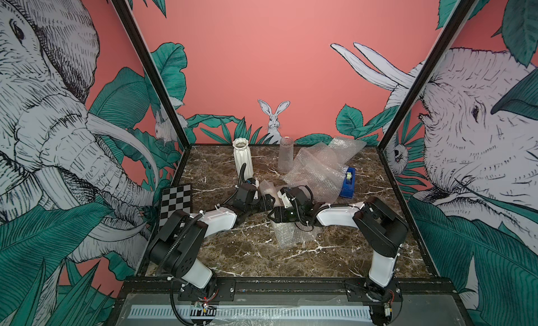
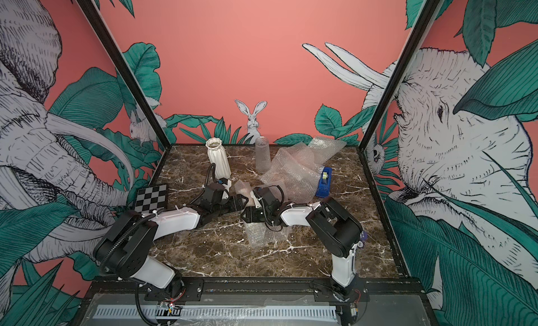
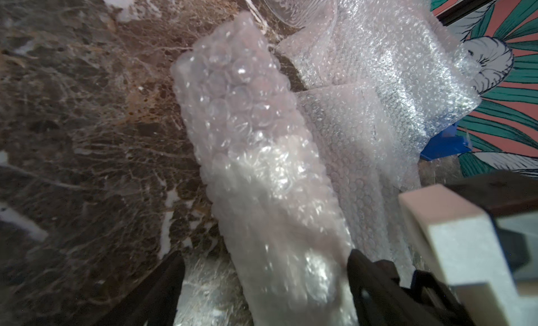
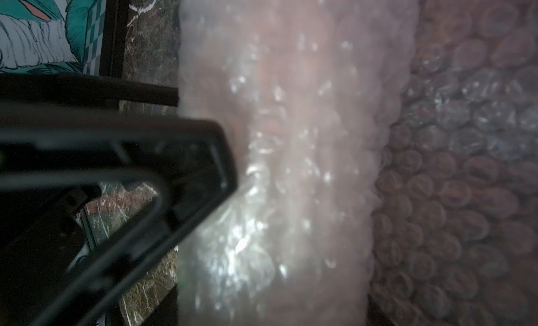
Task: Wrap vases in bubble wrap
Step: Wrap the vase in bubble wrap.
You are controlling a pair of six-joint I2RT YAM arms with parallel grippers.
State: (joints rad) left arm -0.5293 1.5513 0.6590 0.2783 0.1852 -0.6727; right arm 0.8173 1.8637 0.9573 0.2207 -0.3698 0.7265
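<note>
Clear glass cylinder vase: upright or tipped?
Upright. The clear glass cylinder vase stands on its base, open rim on top, in both top views.

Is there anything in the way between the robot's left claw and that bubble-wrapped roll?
Nothing visible does. In the left wrist view the left gripper straddles the wrapped roll, a finger on each side, no other object between them.

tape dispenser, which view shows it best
In both top views the tape dispenser shows clearly, blue, beside the bubble wrap. The left wrist view catches only a blue corner behind the wrap; the right wrist view shows none of it.
</note>
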